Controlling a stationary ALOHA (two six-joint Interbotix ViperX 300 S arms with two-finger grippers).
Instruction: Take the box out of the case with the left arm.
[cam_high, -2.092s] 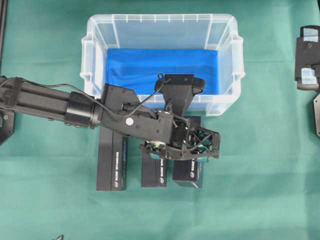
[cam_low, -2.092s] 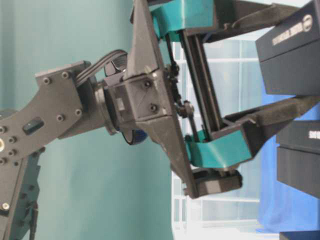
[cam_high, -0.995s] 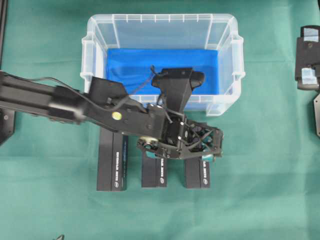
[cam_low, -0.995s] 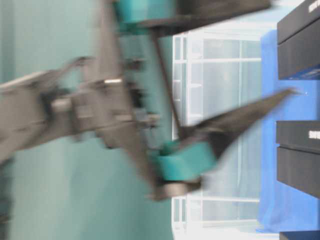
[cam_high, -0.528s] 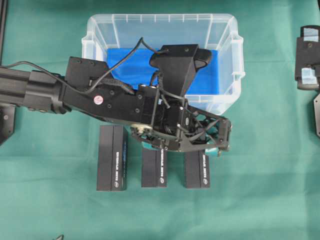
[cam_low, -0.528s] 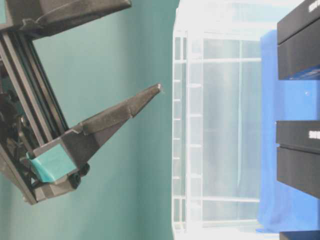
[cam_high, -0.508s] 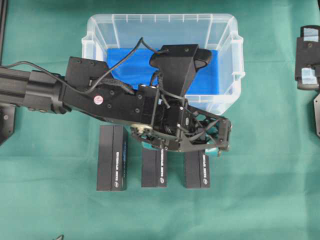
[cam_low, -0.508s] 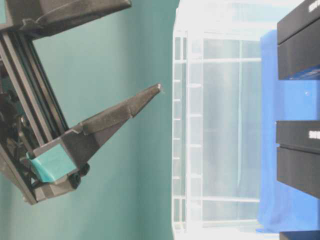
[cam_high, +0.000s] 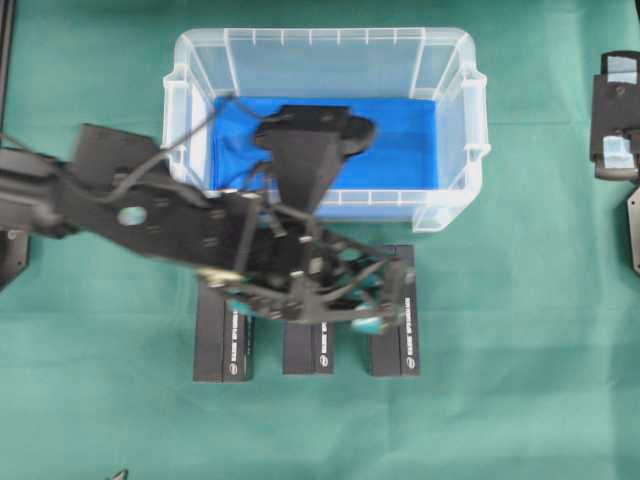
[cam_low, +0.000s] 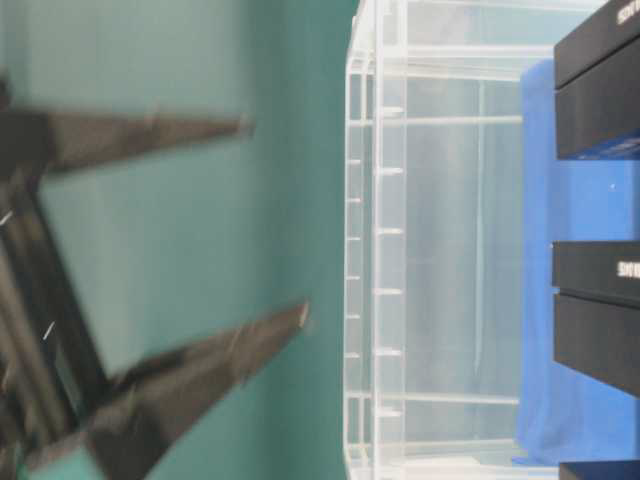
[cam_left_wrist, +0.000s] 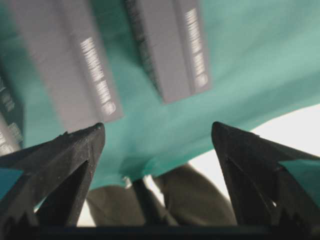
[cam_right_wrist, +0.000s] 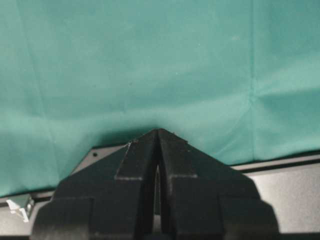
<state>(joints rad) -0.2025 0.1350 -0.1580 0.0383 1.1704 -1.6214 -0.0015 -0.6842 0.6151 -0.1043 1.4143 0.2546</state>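
Observation:
The case (cam_high: 446, 62), a clear bin with blue lining, stands at the back; no box shows on the visible lining, and the arm's wrist camera covers part of it. Three black boxes lie side by side on the green cloth in front of it: left (cam_high: 222, 345), middle (cam_high: 306, 352), right (cam_high: 394, 345). My left gripper (cam_high: 400, 295) hovers blurred above them, open and empty. In the left wrist view its fingertips (cam_left_wrist: 95, 131) stand wide apart over two boxes (cam_left_wrist: 172, 50). My right gripper (cam_right_wrist: 158, 132) is shut on nothing over bare cloth.
The right arm (cam_high: 613, 115) is parked at the table's right edge, far from the case. In the table-level view the left gripper (cam_low: 272, 220) is a blur left of the case wall (cam_low: 380, 250), with box ends (cam_low: 600, 310) at the right.
Two seconds ago the left gripper stood around the tilted right box; that box now lies flat. Since half a second ago the open gripper has swung left and back from the case.

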